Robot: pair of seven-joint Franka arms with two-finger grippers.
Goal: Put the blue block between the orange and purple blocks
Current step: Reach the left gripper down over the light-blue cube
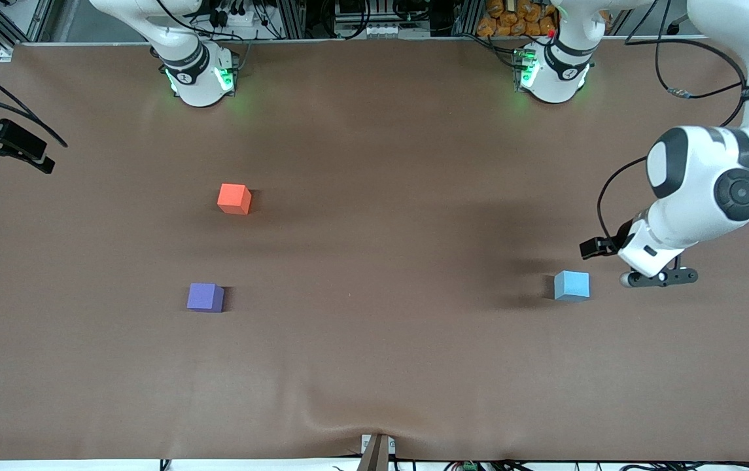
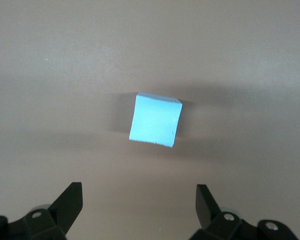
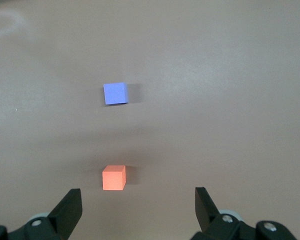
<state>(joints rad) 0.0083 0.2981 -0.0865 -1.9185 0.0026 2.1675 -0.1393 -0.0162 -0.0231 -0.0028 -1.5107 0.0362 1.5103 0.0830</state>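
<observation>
**Taking hold of the blue block: a light, square-faced cube**

We find the blue block (image 1: 572, 285) resting flat on the brown worktop (image 1: 374, 366) toward the left arm's end, well apart from the other two cubes. The left gripper (image 1: 659, 277) hangs just beside it, well above the worktop, and in the left wrist view its two fingers (image 2: 65, 205) stand wide apart with nothing between them; the block (image 2: 155, 120) lies ahead of them, not yet inside the gap.

We judge the cube to be light and probably foam-like: matte, with crisp edges and no gloss. That surface should give the pads good friction, so a modest squeeze ought to be enough, and a hard one might dent it. We would take it on two opposite side faces, near mid-height, with the fingers square to those faces. The block sits slightly turned against the finger line in the wrist view, so we expect a small wrist rotation is wanted first, or the cube may twist as the fingers meet it.

The orange block (image 1: 234, 198) and the purple block (image 1: 205, 297) sit toward the right arm's end, the purple one nearer the front camera, with bare worktop between them.

The right gripper (image 3: 137, 207) waits above that pair, spread wide and holding nothing.
</observation>
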